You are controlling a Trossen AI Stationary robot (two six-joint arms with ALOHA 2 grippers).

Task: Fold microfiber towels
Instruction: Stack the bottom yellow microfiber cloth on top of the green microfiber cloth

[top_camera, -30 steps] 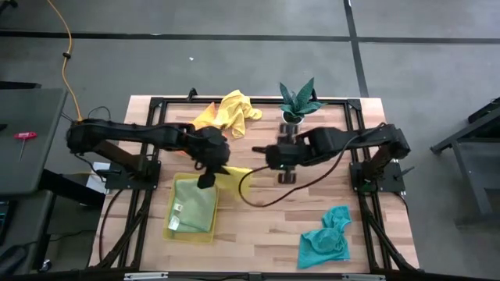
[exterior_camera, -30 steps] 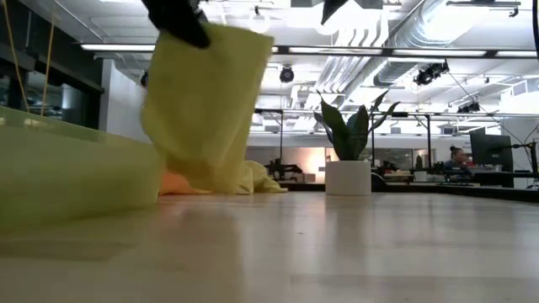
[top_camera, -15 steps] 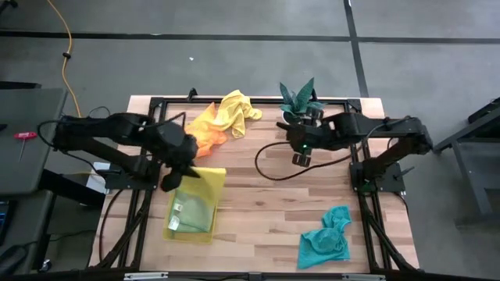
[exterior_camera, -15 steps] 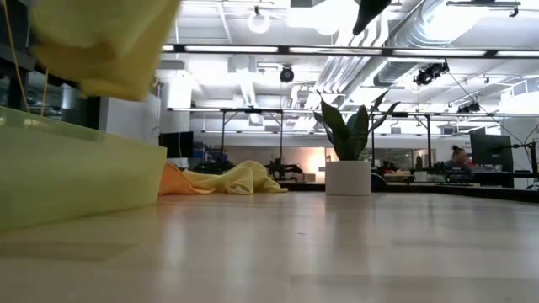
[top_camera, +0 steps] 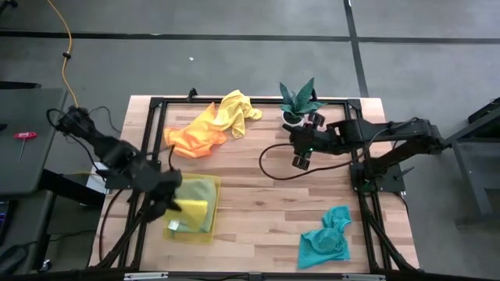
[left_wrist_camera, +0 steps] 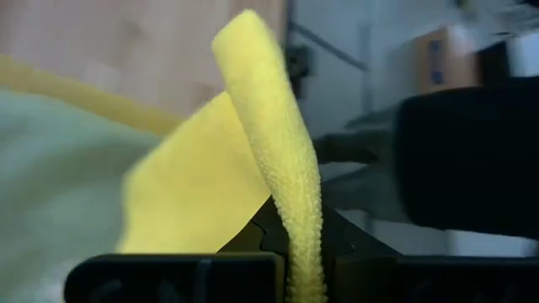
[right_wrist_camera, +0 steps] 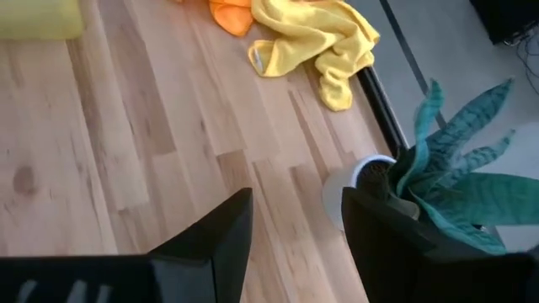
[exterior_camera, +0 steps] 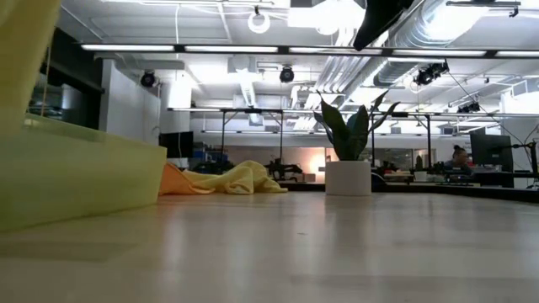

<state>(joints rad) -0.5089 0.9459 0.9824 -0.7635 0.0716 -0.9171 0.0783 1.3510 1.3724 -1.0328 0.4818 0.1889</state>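
The left gripper (top_camera: 173, 204) is seen high over the yellow plastic tray (top_camera: 167, 232) at the near left of the table (top_camera: 258, 211), and its fingers are clamped tight on a yellow towel (left_wrist_camera: 278, 160). In the left wrist view the cloth is pinched at one edge between the dark fingers (left_wrist_camera: 177, 278), and it stands up from them as a thick folded ridge. From above, the rest of that towel is laid across the olive-green towel (top_camera: 198, 187), which is kept folded flat inside the tray.

The right gripper (top_camera: 301, 156) is held above the table's far right part, just beside the potted plant (top_camera: 297, 100). Its fingers (right_wrist_camera: 223, 240) are spread apart and nothing is gripped between them; bare wood is seen in the gap.

At the far edge, a second yellow towel (top_camera: 234, 111) is left crumpled, and the orange towel (top_camera: 194, 136) is bunched against it, the two touching. Both are picked up again in the low view, lying beyond the tray wall (exterior_camera: 84, 181). The teal towel (top_camera: 326, 238) is heaped unfolded at the near right corner, well apart from both grippers.
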